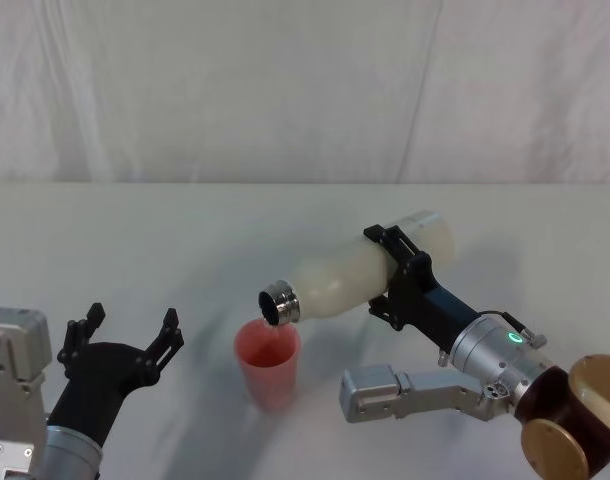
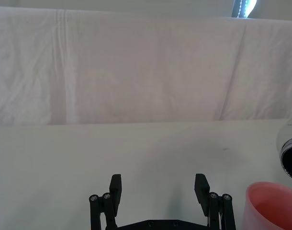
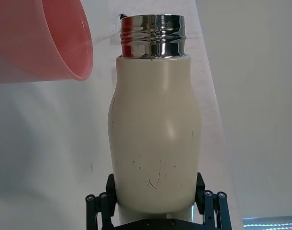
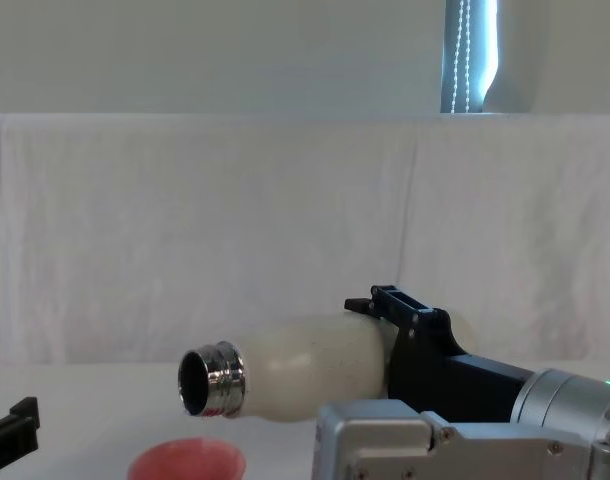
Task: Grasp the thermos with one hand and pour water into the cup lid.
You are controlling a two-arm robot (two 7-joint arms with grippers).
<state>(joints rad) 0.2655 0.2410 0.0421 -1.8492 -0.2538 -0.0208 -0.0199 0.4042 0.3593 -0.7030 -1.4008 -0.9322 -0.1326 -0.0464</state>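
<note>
One bottle, one cup, and my two grippers.
I count a single thermos (image 1: 360,272) at centre right of the head view, a single cup lid (image 1: 267,362) at lower centre, my right gripper (image 1: 397,277) around the bottle, and my left gripper (image 1: 125,338) at lower left.

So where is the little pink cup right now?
In the head view the cup lid stands upright on the table, near the middle, just under the tipped thermos's steel mouth. The open left gripper waits to its left.
</note>
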